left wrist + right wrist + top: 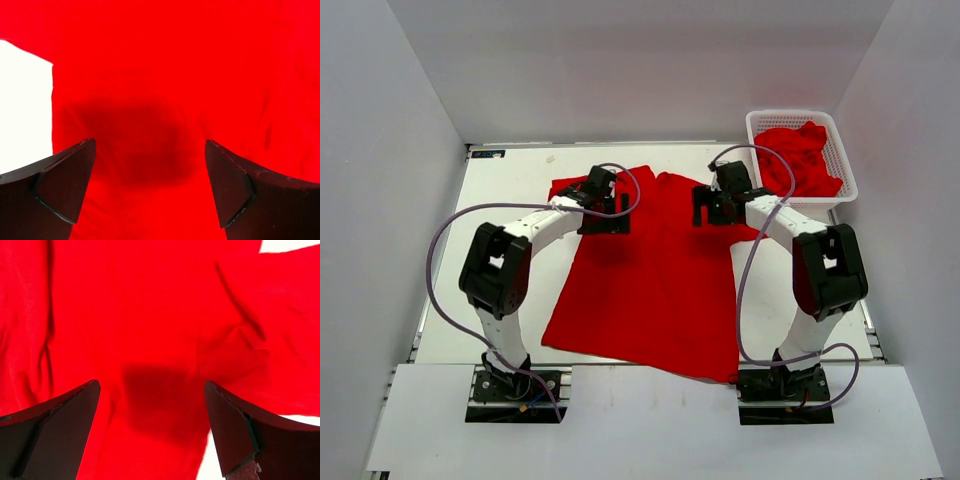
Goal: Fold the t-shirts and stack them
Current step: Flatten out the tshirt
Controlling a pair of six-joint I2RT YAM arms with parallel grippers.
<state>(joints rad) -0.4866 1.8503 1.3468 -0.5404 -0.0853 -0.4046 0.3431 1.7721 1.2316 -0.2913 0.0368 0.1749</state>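
Presently: t-shirt (pixel 650 290) spread flat on tabletop (pixel 500 180). Left pincer (pixel 605 222) and right pincer (pixel 710 215) both spread, empty, low over its shoulders. Risk: uneven pinches could drag cloth askew, creasing the fold.

Lab: white-walled robot booth (pixel 620 70)
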